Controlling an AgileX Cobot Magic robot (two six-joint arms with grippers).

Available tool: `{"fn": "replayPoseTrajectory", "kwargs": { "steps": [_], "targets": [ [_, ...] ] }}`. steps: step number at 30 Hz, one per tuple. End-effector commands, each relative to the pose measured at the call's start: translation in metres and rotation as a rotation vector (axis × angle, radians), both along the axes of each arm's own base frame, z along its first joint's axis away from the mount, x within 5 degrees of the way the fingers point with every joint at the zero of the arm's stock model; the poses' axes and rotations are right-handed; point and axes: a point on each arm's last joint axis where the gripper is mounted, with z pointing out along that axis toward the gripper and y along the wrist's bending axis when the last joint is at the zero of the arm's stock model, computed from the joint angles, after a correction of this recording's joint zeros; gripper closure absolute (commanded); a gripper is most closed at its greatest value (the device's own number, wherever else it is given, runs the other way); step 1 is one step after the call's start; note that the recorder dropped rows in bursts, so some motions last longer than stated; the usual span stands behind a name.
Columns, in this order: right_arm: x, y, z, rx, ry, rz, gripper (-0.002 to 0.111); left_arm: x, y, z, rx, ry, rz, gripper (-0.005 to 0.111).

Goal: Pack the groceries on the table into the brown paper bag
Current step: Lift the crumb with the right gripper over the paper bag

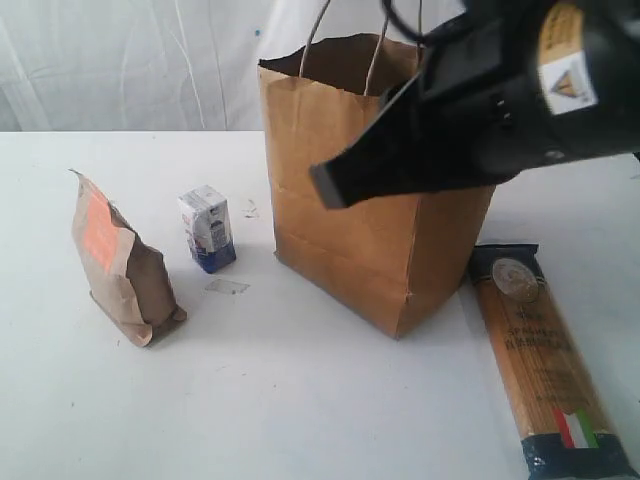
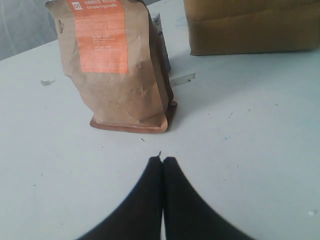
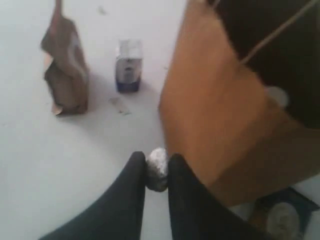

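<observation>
The brown paper bag point(image 1: 370, 220) stands upright mid-table with its top open. Left of it are the brown orange-labelled pouch point(image 1: 120, 265) and the small white-blue carton point(image 1: 208, 228). The spaghetti packet point(image 1: 540, 360) lies flat to the right of the bag. My right gripper point(image 3: 157, 162) hangs in front of the bag's upper face point(image 3: 215, 110), shut on a small silvery lump point(image 3: 157, 170). My left gripper point(image 2: 163, 160) is shut and empty, low over the table, facing the pouch point(image 2: 117, 65). A pale round thing point(image 3: 277, 96) shows inside the bag.
The white table point(image 1: 300, 400) stretches wide around the bag. A small clear scrap point(image 1: 226, 287) lies flat between carton and bag. White sheeting hangs behind the table. The right arm's black body point(image 1: 500, 100) fills the upper right of the exterior view.
</observation>
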Motion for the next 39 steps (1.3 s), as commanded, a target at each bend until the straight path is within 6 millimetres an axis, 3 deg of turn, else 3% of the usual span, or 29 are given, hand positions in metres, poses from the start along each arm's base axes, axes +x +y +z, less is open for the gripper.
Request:
{"fn": "replayPoseTrajectory", "kwargs": {
  "steps": [1,10,15,21,25,32,39],
  "targets": [
    [0.007,-0.025,0.014,0.009,-0.120,-0.192,0.108,0.000,0.000,-0.001,-0.008,0.002,0.005,0.107],
    [0.055,-0.056,0.019,0.040,-0.113,-0.387,0.108,0.000,0.000,-0.001,-0.008,0.002,0.005,0.107],
    [0.092,-0.054,0.014,0.007,-0.036,-0.348,0.108,0.000,0.000,-0.001,-0.008,0.002,0.005,0.107],
    [0.144,-0.043,-0.015,-0.168,0.109,-0.312,0.108,0.000,0.000,-0.001,-0.008,0.002,0.005,0.107],
    [0.163,-0.033,-0.016,-0.203,0.088,-0.273,0.096,0.000,0.000,-0.001,-0.008,0.002,0.005,0.107],
    [0.165,-0.030,-0.004,-0.199,0.047,-0.224,0.053,0.000,0.000,-0.001,-0.008,0.002,0.005,0.107],
    [0.141,-0.039,0.021,-0.197,0.014,-0.178,0.051,0.000,0.000,-0.001,-0.008,0.002,0.005,0.107]
  ]
}}
